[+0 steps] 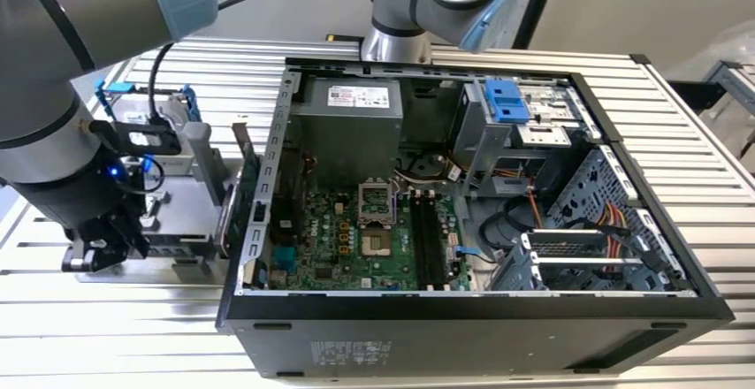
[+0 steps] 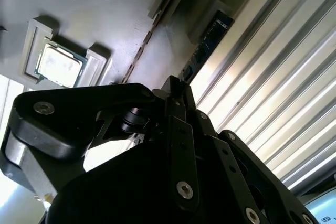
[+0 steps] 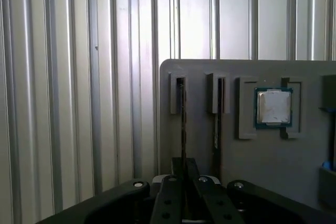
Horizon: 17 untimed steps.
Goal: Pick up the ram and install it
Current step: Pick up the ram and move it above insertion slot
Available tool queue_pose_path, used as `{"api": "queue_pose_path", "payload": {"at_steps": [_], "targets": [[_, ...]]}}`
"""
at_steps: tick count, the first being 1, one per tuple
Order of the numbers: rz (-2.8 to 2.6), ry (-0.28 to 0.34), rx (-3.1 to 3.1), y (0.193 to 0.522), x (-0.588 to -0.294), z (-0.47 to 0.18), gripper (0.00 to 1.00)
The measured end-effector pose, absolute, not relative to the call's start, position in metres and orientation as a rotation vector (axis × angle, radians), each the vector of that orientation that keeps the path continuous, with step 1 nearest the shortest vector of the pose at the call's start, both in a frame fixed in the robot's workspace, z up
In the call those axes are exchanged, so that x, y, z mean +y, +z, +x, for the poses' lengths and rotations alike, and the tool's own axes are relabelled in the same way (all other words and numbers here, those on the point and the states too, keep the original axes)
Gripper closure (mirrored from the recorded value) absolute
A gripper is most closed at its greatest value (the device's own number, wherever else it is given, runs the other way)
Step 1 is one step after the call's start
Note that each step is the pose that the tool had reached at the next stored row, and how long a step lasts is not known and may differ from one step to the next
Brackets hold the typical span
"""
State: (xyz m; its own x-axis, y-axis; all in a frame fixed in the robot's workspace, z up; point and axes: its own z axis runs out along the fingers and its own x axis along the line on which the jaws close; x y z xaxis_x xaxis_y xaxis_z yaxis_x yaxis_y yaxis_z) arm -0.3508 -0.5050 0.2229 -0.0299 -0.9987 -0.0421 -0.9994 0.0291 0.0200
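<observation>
In the first wrist view the ram stands edge-on, its faces and near end hidden.

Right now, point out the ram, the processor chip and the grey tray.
ram (image 2: 210,35), second wrist view, on its bluish board face.
processor chip (image 3: 273,106), first wrist view, middle of its silver lid.
grey tray (image 3: 257,166), first wrist view, on its bare flat surface.

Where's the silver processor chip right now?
In the first wrist view the processor chip lies in a square recess of the gray tray, beside its two narrow slots. That tray stands at the exterior view's left of the computer case.
</observation>
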Motion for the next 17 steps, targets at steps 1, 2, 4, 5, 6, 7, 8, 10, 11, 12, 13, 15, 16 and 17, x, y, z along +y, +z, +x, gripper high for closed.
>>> {"api": "queue_pose_path", "payload": {"at_steps": [1, 2, 4, 5, 6, 7, 8, 10, 11, 12, 13, 15, 16, 17], "targets": [[-2.177, 0.068, 2.242, 0.224, -0.505, -0.351, 1.0], [-2.177, 0.068, 2.242, 0.225, -0.505, -0.351, 1.0], [-2.177, 0.068, 2.242, 0.226, -0.505, -0.351, 1.0], [-2.177, 0.068, 2.242, 0.227, -0.505, -0.351, 1.0], [-2.177, 0.068, 2.242, 0.227, -0.505, -0.351, 1.0], [-2.177, 0.068, 2.242, 0.228, -0.505, -0.351, 1.0], [-2.177, 0.068, 2.242, 0.229, -0.505, -0.351, 1.0], [-2.177, 0.068, 2.242, 0.23, -0.505, -0.351, 1.0], [-2.177, 0.068, 2.242, 0.231, -0.505, -0.351, 1.0], [-2.177, 0.068, 2.242, 0.232, -0.505, -0.351, 1.0], [-2.177, 0.068, 2.242, 0.233, -0.505, -0.351, 1.0], [-2.176, 0.068, 2.242, 0.235, -0.505, -0.351, 1.0], [-2.177, 0.068, 2.242, 0.236, -0.505, -0.351, 1.0], [-2.177, 0.068, 2.242, 0.237, -0.505, -0.351, 1.0]]}}
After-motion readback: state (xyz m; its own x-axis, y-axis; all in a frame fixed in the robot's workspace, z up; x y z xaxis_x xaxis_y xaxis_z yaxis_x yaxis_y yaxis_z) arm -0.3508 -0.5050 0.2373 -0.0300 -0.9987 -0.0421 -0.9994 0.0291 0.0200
